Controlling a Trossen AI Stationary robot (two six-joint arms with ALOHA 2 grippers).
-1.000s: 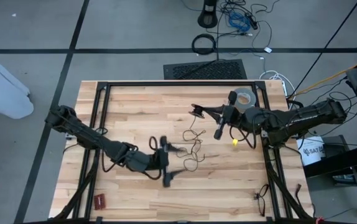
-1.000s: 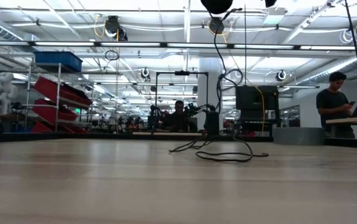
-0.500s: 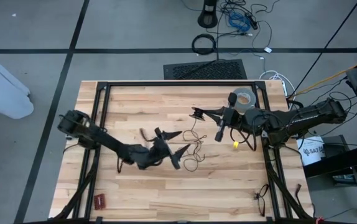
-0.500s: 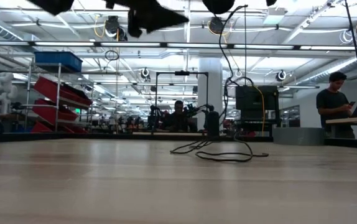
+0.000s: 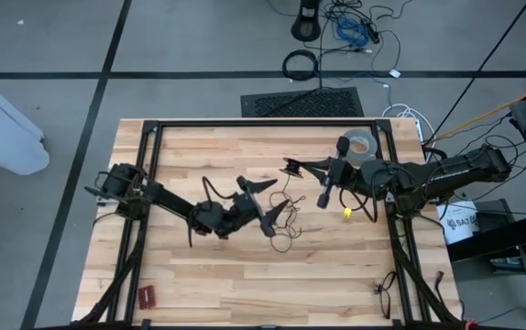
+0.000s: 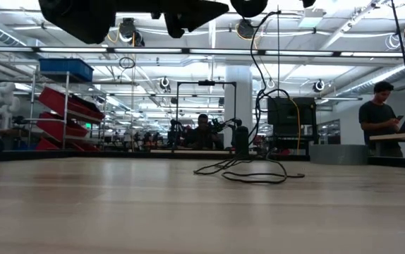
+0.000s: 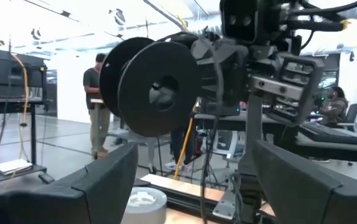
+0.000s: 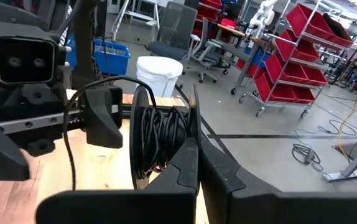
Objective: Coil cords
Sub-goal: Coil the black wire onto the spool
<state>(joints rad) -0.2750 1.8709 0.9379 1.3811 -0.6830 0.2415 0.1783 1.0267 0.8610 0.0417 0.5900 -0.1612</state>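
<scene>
Showing, left to right:
Left end effector (image 5: 265,203): fingers spread wide, holding nothing, raised over the middle of the desk (image 5: 199,284).
Cord (image 5: 286,220): thin black wire in loose loops on the desk, just beside the left end effector; one strand rises up toward the right arm.
Right end effector (image 5: 290,166): fingers closed together, pinching the spool (image 8: 160,134) wound with black cord.
Tape roll (image 5: 361,145): far right corner.

Bare table (image 5: 199,275) lies open from 5 to 8 o'clock; loose cord (image 5: 286,215) and tape roll (image 5: 361,145) clutter 1 o'clock.
</scene>
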